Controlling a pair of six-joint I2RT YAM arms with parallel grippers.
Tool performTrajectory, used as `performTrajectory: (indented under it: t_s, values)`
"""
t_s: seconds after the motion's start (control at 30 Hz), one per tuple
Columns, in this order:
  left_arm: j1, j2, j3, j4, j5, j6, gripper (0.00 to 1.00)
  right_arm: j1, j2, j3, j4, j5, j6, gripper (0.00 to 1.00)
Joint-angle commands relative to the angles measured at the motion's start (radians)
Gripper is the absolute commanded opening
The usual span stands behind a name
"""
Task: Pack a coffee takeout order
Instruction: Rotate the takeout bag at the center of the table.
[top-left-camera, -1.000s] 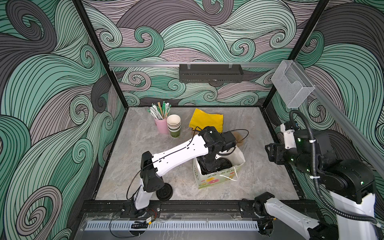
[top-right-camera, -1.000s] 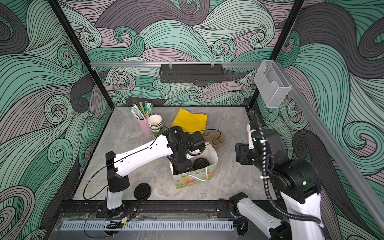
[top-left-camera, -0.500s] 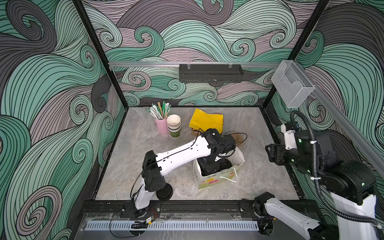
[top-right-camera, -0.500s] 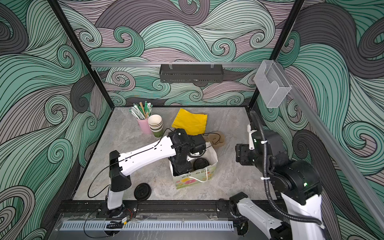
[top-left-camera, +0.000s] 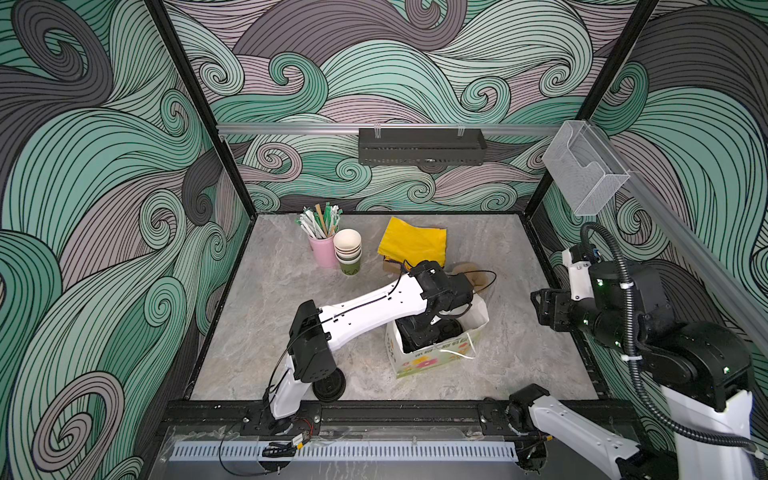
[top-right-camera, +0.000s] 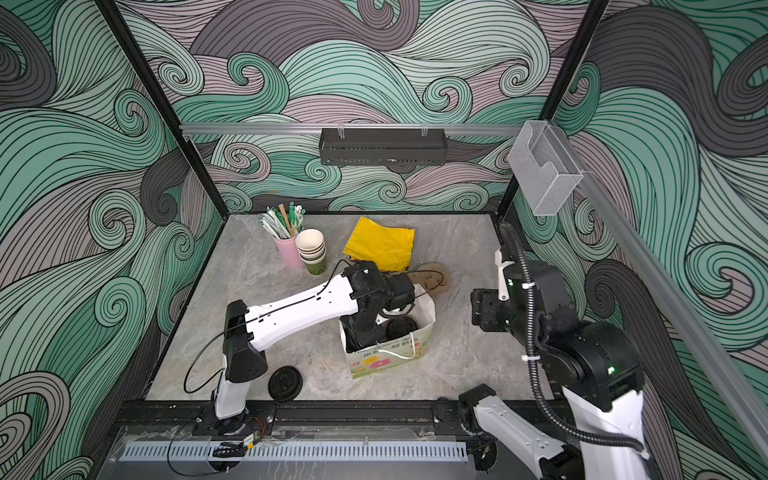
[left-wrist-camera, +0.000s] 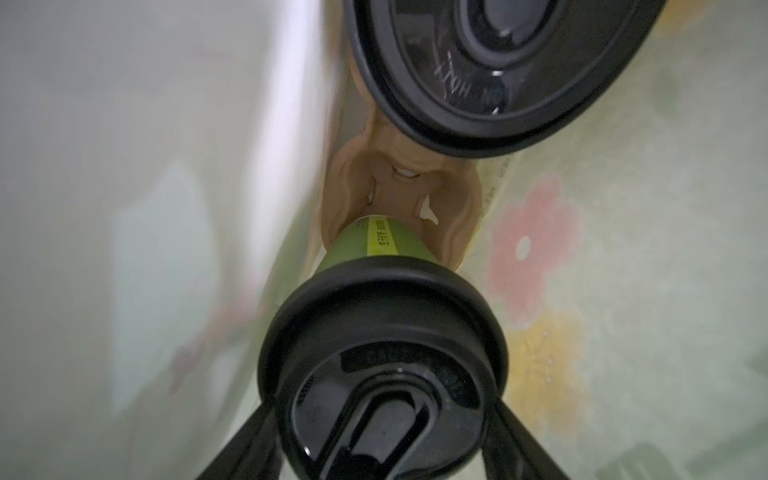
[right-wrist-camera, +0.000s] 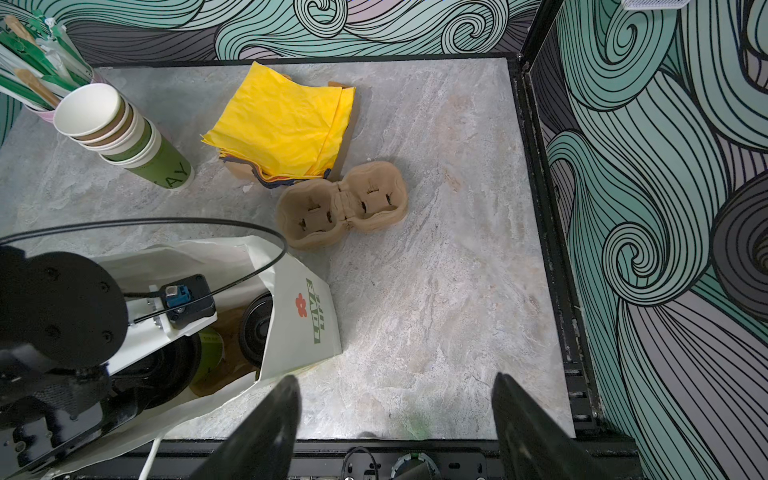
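Left wrist shows my left gripper clamped on the lidded cup, so I'd lower straight, clear of the one-o'clock black lid.

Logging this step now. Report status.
Left gripper shut on cup, inside bag. Right gripper open, empty. Cup base at carrier, beside second lid. Nothing blocking.

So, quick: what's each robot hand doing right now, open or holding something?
Left gripper: fingers closed on the lidded green cup inside the bag.
Right gripper: fingers open, empty.
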Motion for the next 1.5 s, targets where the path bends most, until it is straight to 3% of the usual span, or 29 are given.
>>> performTrajectory:
  t_s: [0.0, 0.53, 1.17, 1.47]
  values:
    - [-0.009, 0.023, -0.004, -0.178, -0.019, -0.023, 0.37, -0.003, -0.006, -0.005, -0.016, 0.017, 0.012, 0.74]
    - [-0.011, 0.041, -0.056, -0.158, -0.060, -0.061, 0.35, -0.003, -0.017, -0.020, -0.016, 0.018, 0.012, 0.75]
    - [-0.012, 0.008, 0.061, -0.178, -0.048, -0.100, 0.35, -0.004, -0.020, -0.030, -0.016, 0.014, 0.022, 0.75]
    - [-0.010, -0.013, -0.031, -0.051, -0.026, -0.122, 0.34, -0.004, -0.025, -0.032, -0.017, 0.009, 0.028, 0.75]
